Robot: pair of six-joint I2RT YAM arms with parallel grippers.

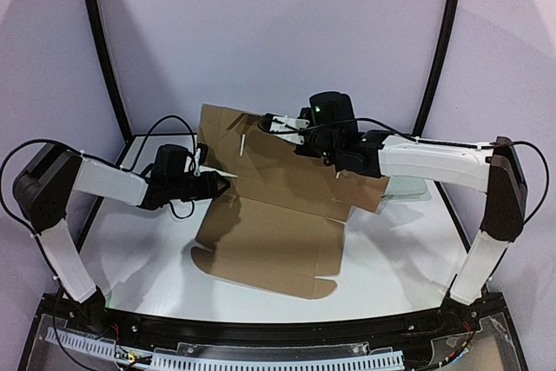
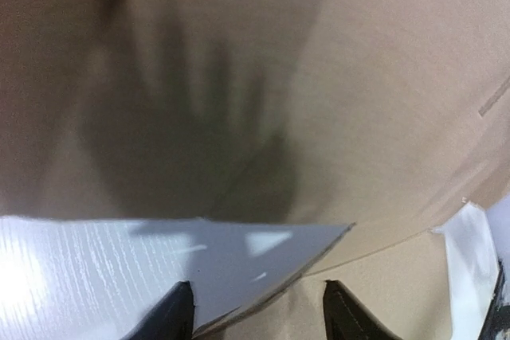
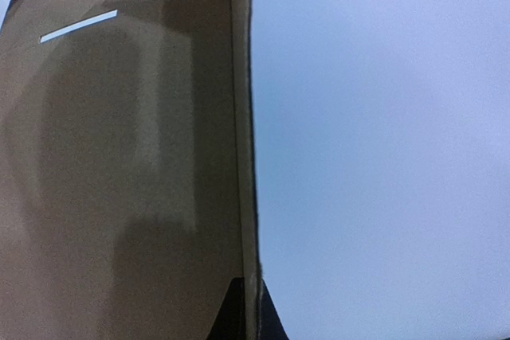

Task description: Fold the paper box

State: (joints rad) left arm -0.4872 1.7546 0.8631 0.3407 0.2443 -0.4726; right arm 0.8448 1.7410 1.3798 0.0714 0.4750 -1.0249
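Seeing the paper box (image 1: 278,215) mid-table on the top camera: plain brown die-cut sheet, near part flat on the white table (image 1: 408,249), far part tipped up toward the back, rounded tab at the near right corner, stepped cut-out along the right side. Got the right gripper (image 1: 276,124) up at the raised panel's far edge, reaching in from the right over the cardboard. Confirmed on the right wrist camera: jaws closed hard on the thin cardboard edge, nothing but box between them, brown panel filling the left half of that view, pale backdrop on the right, one narrow slit (image 3: 80,27) showing light near the top left. Got the left gripper (image 1: 217,182) low at the box's left edge, roughly where the flat part meets the raised part. On the left wrist camera: jaws partway apart, dark fingertips (image 2: 177,314) either side of a cardboard edge, with a corner of the sheet poking in over the white table. Can't tell whether either pad touches the cardboard, so not calling it a grip. Also spotting a pale oblong item (image 1: 410,187) on the table under the right forearm, mostly hidden, just beside the box's right edge.
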